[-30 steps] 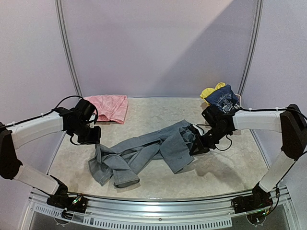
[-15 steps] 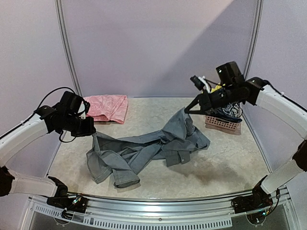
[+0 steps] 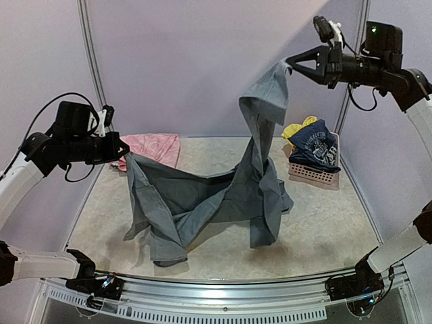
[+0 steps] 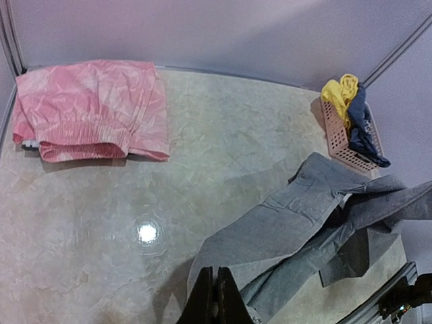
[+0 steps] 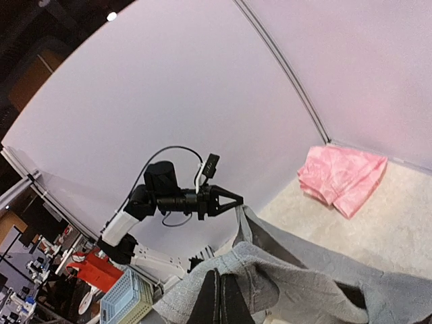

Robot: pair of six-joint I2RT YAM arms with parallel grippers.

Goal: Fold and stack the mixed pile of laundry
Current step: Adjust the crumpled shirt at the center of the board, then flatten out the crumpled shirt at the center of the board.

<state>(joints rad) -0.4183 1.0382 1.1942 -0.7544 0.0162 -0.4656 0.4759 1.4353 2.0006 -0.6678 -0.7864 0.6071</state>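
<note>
A grey collared shirt hangs stretched between both grippers, its lower part still trailing on the table. My right gripper is shut on one edge of it, high at the right. My left gripper is shut on another corner, lower at the left. In the left wrist view the shut jaws sit over the grey shirt. The right wrist view shows the shut jaws pinching a fold of grey shirt. A navy top with white lettering and a yellow piece lie in the basket.
A pink slatted basket stands at the back right of the table. A folded pink garment lies at the back left, just behind the left gripper. Pale walls with metal posts close in the back and sides; a metal rail runs along the front edge.
Both arms have risen with the grey shirt, the right one far higher. The shirt has gone from a heap on the table to hanging spread between them.
</note>
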